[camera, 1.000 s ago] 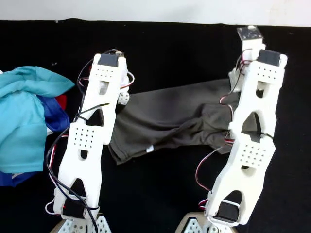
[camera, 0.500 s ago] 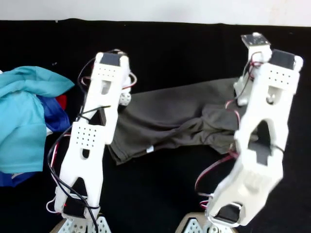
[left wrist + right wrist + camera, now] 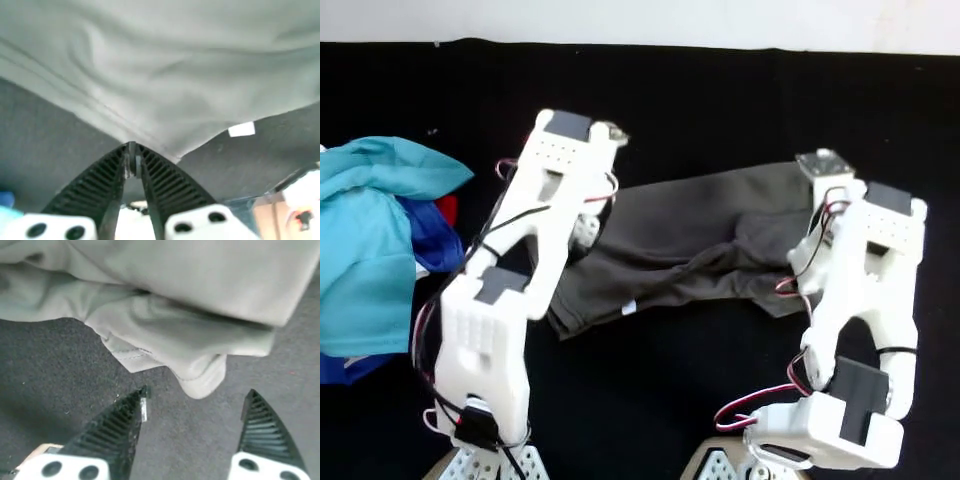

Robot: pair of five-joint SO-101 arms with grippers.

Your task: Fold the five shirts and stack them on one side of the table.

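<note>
One grey shirt (image 3: 690, 240); left pincer (image 3: 131, 160) hovers shut above it, right pincer (image 3: 198, 391) gapes beside.

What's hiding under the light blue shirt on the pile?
A dark blue shirt and a bit of red cloth peek out from under the light blue shirt. Anything more underneath is covered up.

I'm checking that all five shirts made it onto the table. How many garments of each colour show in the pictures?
grey shirt: 1
teal shirt: 1
blue garment: 1
red garment, just a corner in the pile: 1
Total: 4 that can be told apart
</note>
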